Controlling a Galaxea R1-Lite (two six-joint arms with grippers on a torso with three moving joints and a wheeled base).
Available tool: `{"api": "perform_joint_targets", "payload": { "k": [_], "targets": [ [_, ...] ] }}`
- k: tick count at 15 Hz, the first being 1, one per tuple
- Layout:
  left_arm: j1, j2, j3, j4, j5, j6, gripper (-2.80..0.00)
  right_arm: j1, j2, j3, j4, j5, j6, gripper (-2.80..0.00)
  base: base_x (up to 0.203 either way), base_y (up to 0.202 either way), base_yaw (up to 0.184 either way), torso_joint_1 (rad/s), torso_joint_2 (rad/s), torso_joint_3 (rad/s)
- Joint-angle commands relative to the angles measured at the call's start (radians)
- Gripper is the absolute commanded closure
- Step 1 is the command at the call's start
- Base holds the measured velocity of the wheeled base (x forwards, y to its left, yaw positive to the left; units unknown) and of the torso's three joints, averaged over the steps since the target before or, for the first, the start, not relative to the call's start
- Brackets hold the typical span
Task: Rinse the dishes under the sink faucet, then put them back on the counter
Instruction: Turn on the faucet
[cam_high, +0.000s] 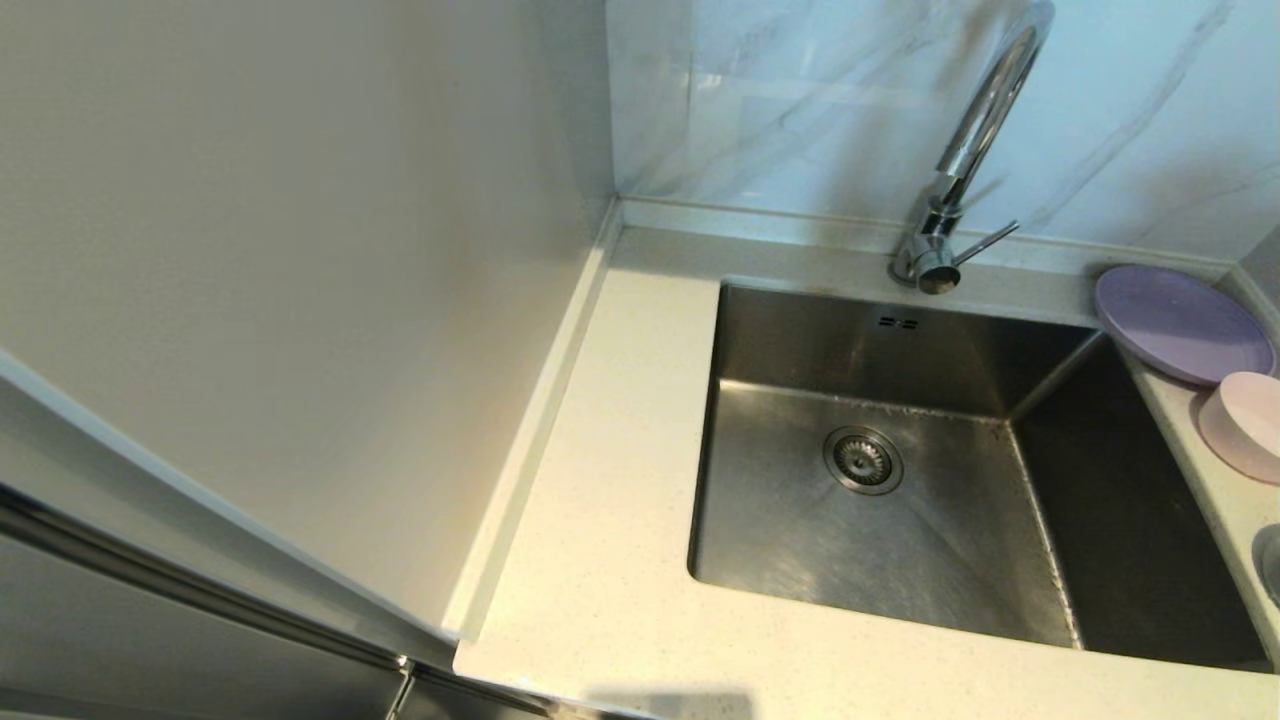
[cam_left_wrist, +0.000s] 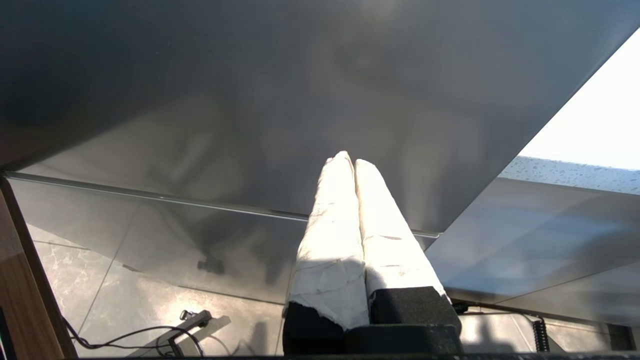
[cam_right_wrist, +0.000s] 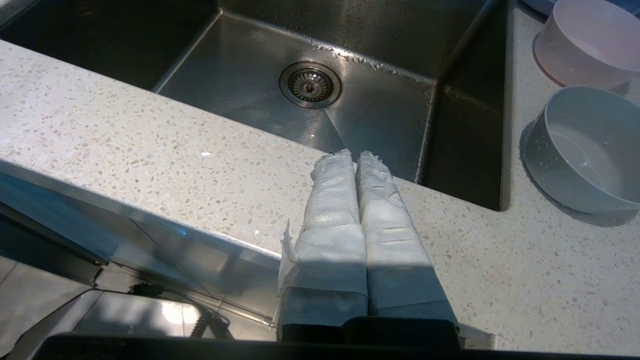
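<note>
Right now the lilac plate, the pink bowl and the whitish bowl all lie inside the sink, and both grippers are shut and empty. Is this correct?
Not quite: the sink is empty. The head view shows the lilac plate and pink bowl on the counter beside it; the right wrist view shows the whitish bowl there too. Left gripper and right gripper are shut and empty.

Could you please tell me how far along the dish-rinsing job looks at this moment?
Nothing clearly done: the flat lilac plate, pale pink bowl and whitish bowl sit on the speckled cream counter; droplets hint at earlier rinsing. Nothing in hand: right gripper shut and empty over the counter edge, left gripper shut, parked to the left. The steel sink holds no dish; no water runs from the chrome faucet.
</note>
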Motion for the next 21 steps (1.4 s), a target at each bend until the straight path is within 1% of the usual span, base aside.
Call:
{"api": "perform_joint_targets", "payload": {
  "k": [1, 21],
  "targets": [
    [0.000, 0.000, 0.000, 0.000, 0.000, 0.000, 0.00, 0.001, 0.000, 0.009, -0.001, 0.000, -0.001, 0.00, 0.000, 0.000, 0.000, 0.000, 0.00, 0.000],
    [0.000, 0.000, 0.000, 0.000, 0.000, 0.000, 0.00, 0.001, 0.000, 0.009, 0.001, 0.000, -0.004, 0.00, 0.000, 0.000, 0.000, 0.000, 0.00, 0.000]
  ]
}}
